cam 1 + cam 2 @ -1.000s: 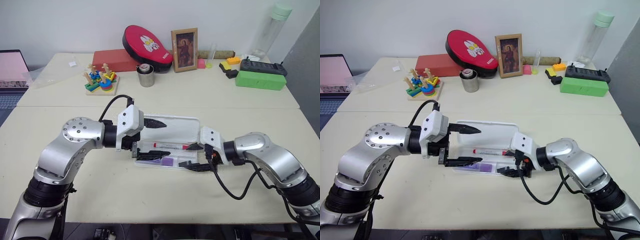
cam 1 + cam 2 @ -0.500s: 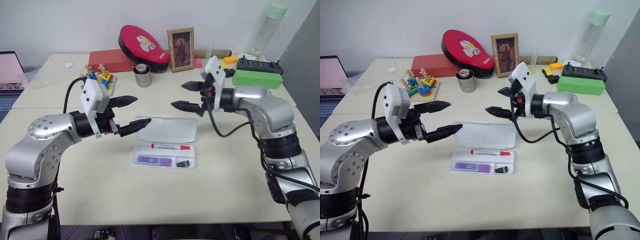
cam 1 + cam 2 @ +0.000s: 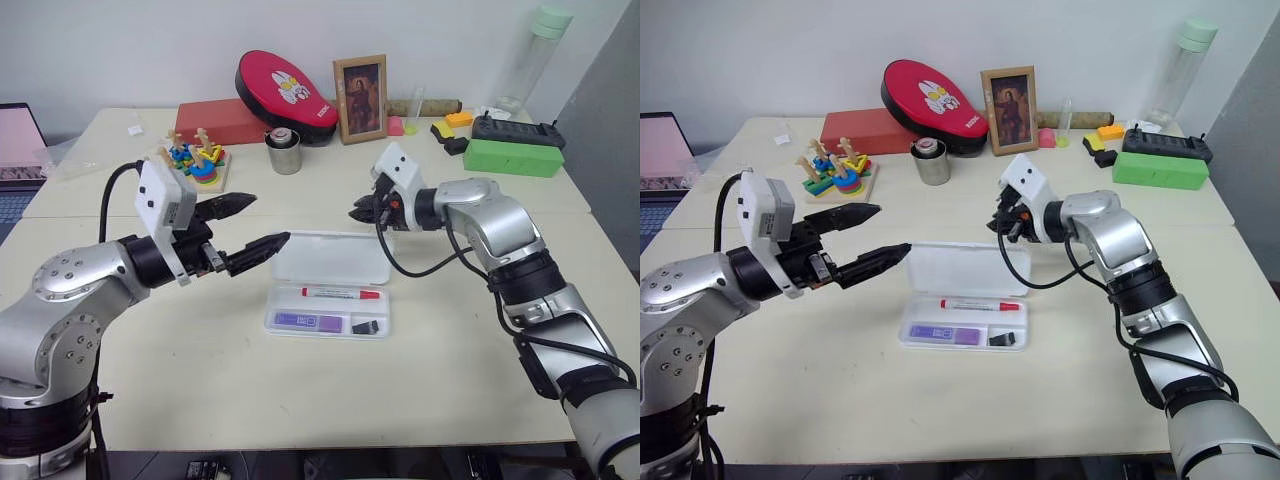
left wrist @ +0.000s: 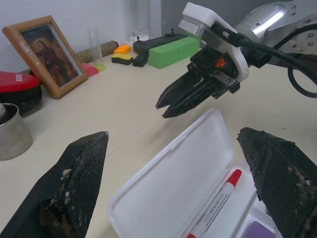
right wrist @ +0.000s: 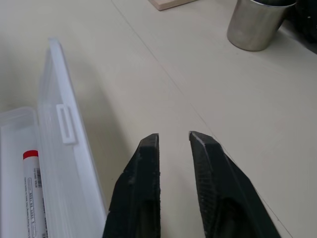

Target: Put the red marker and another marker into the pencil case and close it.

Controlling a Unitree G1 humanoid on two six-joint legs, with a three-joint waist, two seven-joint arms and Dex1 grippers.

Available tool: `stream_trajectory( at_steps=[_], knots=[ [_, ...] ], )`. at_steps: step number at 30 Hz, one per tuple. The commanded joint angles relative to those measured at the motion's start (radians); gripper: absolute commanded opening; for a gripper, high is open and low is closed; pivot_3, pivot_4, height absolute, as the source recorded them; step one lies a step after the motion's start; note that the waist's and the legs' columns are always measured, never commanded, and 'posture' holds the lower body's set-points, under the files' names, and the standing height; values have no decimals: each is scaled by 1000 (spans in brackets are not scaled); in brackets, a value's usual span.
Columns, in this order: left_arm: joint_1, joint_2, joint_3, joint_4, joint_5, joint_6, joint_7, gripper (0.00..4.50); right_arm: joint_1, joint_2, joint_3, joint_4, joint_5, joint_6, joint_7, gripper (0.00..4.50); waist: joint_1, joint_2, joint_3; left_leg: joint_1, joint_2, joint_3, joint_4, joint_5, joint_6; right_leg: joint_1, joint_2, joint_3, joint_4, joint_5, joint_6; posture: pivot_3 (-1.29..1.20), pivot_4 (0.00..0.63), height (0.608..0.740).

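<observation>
The pencil case [image 3: 330, 258] lies open in the middle of the table, its lid tilted up at the back. In its tray the red marker [image 3: 342, 294] lies along the back. The purple marker [image 3: 308, 321] sits in front of it, beside a small dark stub [image 3: 365, 326]. My left gripper [image 3: 270, 220] hovers open above the table to the left of the lid, holding nothing. My right gripper [image 3: 352, 214] hangs just behind the lid's far right corner. Its fingers [image 5: 148, 163] are shut to a narrow slit with nothing between them.
A steel cup [image 3: 291, 150], a wooden stacking toy [image 3: 196, 160], a red box [image 3: 222, 120], a red pad [image 3: 288, 88] and a photo frame [image 3: 361, 85] stand along the back. A green box [image 3: 517, 157] and a black device [image 3: 512, 129] lie back right.
Both grippers have lifted out of the case, the left moving off to the left and the right going up and behind the lid. The right gripper's fingers have closed from wide open.
</observation>
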Motion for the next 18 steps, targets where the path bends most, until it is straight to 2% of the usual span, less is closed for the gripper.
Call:
stream_trajectory(
  at_steps=[1,18],
  knots=[
    [-4,29,30,-27,-26,-2,8,4500,9,-15,8,-76,-3,-13,53,49,0,0,0,0,0,0,0,0,0,0,0,0,0,0,0,0,150,740],
    [-37,63,-9,2,-59,5,-26,4500,189,-107,22,-389,57,25,207,49,2,0,0,0,0,0,0,-1,1,0,0,0,0,0,0,0,150,740]
  ],
)
